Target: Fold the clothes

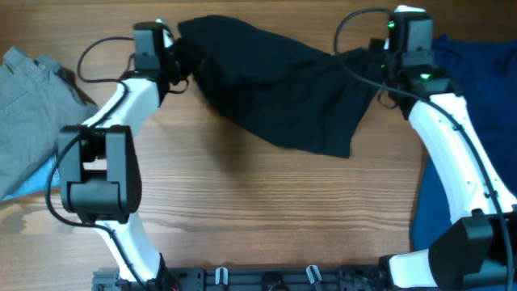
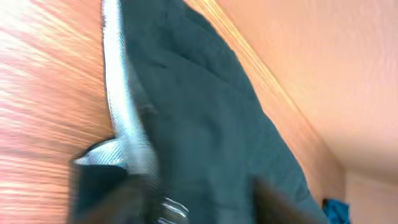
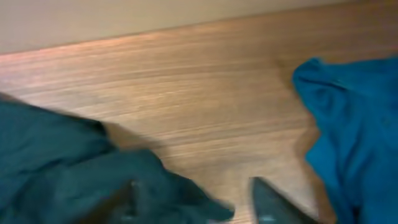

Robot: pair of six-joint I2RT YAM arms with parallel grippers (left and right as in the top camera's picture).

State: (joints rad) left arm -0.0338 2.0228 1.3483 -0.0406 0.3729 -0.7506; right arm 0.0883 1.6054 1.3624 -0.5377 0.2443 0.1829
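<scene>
Black soft fabric garment (image 1: 283, 89) is at the far side of the light wooden table (image 1: 266, 210), spread between both arms. Its lower edge hangs above the wood (a shadow shows beneath), probably raised to open it flat for the first fold. Left gripper (image 1: 179, 58) is opening at the garment's left top corner; the wrist view shows cloth bunched between the fingers. Right gripper (image 1: 381, 69) sits at the opposite corner, cloth over one finger, and is opening too. Crumpled grey garment (image 1: 28, 105) lies far left and blue garment (image 1: 472, 73) far right, both likely waiting.
</scene>
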